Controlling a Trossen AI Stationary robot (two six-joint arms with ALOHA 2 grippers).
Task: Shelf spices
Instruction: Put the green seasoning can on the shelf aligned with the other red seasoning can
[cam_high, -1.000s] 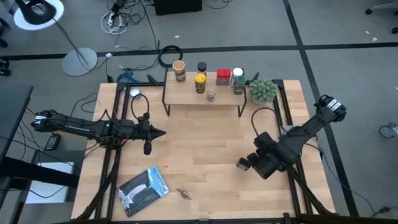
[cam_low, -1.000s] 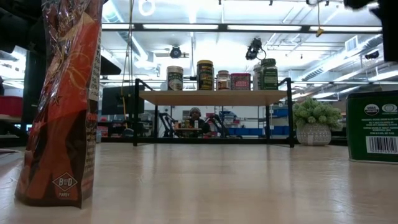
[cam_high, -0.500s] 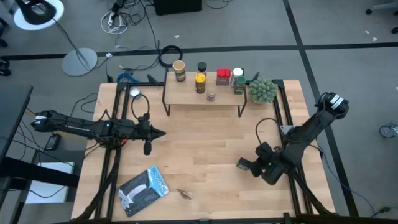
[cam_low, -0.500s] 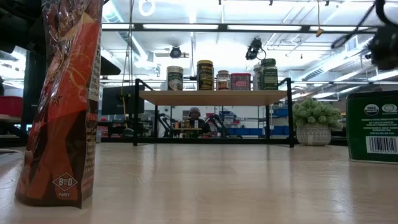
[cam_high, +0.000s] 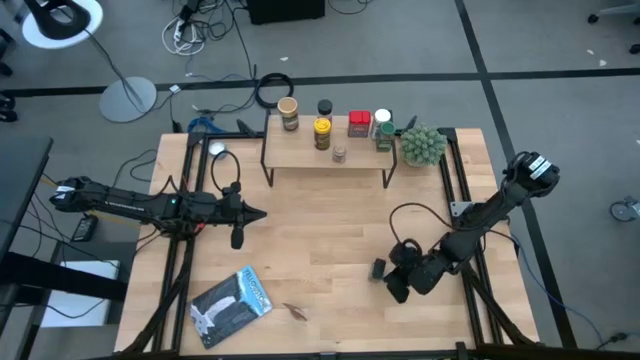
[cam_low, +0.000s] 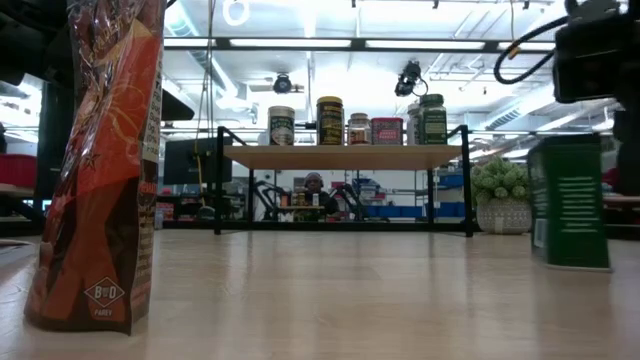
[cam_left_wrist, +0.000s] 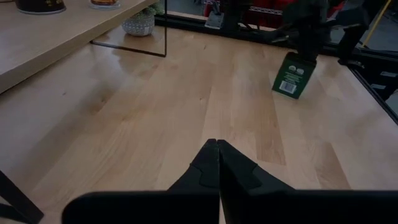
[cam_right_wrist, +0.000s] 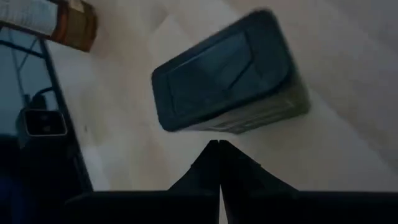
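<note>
High view: the shelf (cam_high: 325, 156) stands at the middle of the tabletop's (cam_high: 320, 245) far edge, a light-wood board on thin black legs. On it stand a tan-lidded jar (cam_high: 288, 112) at the left end, then a black-lidded jar (cam_high: 324, 108), a yellow jar (cam_high: 322, 132), a red tin (cam_high: 359, 124), a white-capped bottle (cam_high: 381, 121), a green jar (cam_high: 386, 137) and a small clear jar (cam_high: 340, 154) near the board's front edge. A potted plant (cam_high: 422, 145) sits on the tabletop just beside the shelf's right end.

One green tin (cam_high: 379, 269) is still off the shelf, standing on the tabletop toward the near right corner. The right gripper (cam_high: 398, 284) hovers just beside and above it, jaws together and holding nothing; in the right wrist view the joined fingertips (cam_right_wrist: 219, 149) point at the tin's dark top (cam_right_wrist: 227, 74) without clasping it. In the low view the tin (cam_low: 568, 200) stands upright on the wood at the right edge, with the gripper's dark body above it.

The left gripper (cam_high: 257, 212) waits over the tabletop near the left edge, jaws together and empty, as the left wrist view (cam_left_wrist: 217, 149) shows.

A blue-white packet (cam_high: 232, 305) lies flat near the near left corner, and a brown-orange packet stands upright just beside it.
</note>
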